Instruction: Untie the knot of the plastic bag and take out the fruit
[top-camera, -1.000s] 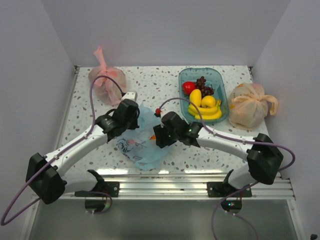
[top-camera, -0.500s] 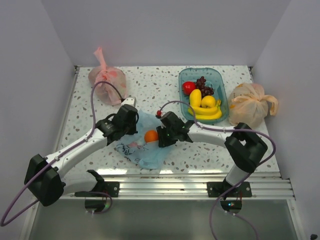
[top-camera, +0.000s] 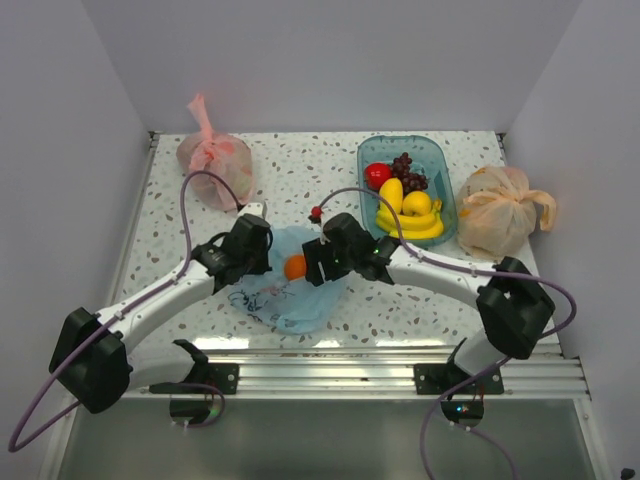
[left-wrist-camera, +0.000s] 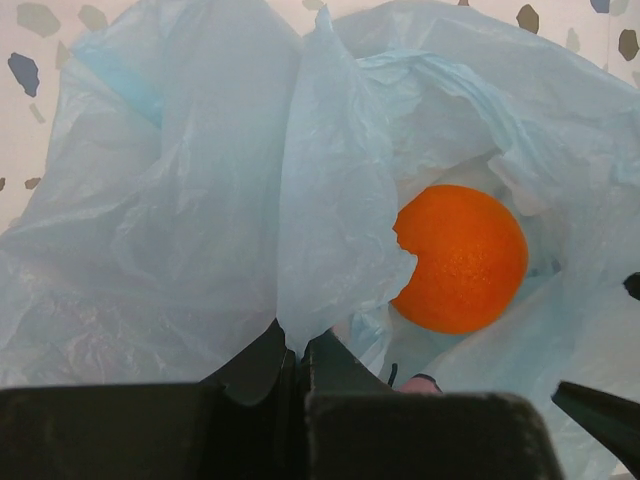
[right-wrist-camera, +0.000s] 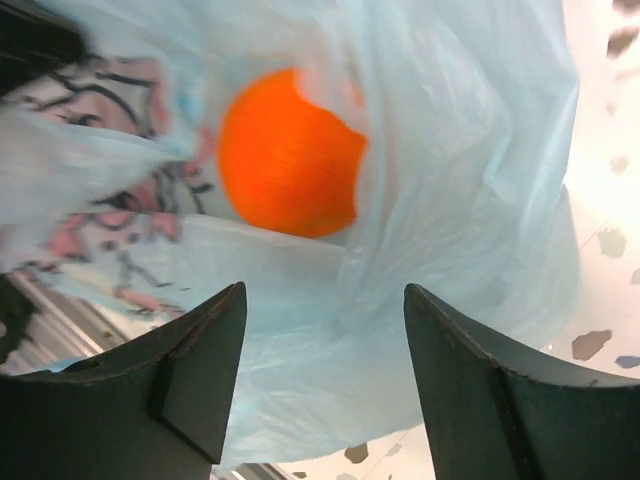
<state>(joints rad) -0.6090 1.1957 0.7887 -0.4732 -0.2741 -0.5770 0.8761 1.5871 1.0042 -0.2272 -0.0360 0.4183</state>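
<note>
Overhead, we see a speckled white table (top-camera: 300, 160) with two arms reaching in from its near edge and meeting over a blue bag (top-camera: 300, 305). The blue bag lies crumpled near the middle of the table, a little left of centre. It is thin and see-through, with dark and pink printing on its near left side, and its mouth gapes open. An orange (top-camera: 296, 267) sits in that opening, at the far part of the bag, between the two grippers. The left gripper (left-wrist-camera: 297, 350) has its fingers pressed together, pinching a raised fold of the bag's film. In its wrist view the orange lies just right of that fold, with its left edge hidden behind the film. The right gripper (right-wrist-camera: 322, 290) has its fingers spread wide with nothing gripped between them. In its wrist view they point at the bag, and the orange lies beyond the fingertips, apart from them, with printed film to its left. To the far right of the blue bag stands a teal tray (top-camera: 400, 140). It holds bananas (top-camera: 410, 225) at its near end, a yellow fruit (top-camera: 417, 203) above them, an apple (top-camera: 377, 175) at the far left and grapes (top-camera: 407, 170) beside the apple. A knotted orange bag (top-camera: 495, 210) sits just right of the tray. A knotted pink bag (top-camera: 213, 165) sits at the far left of the table.
</note>
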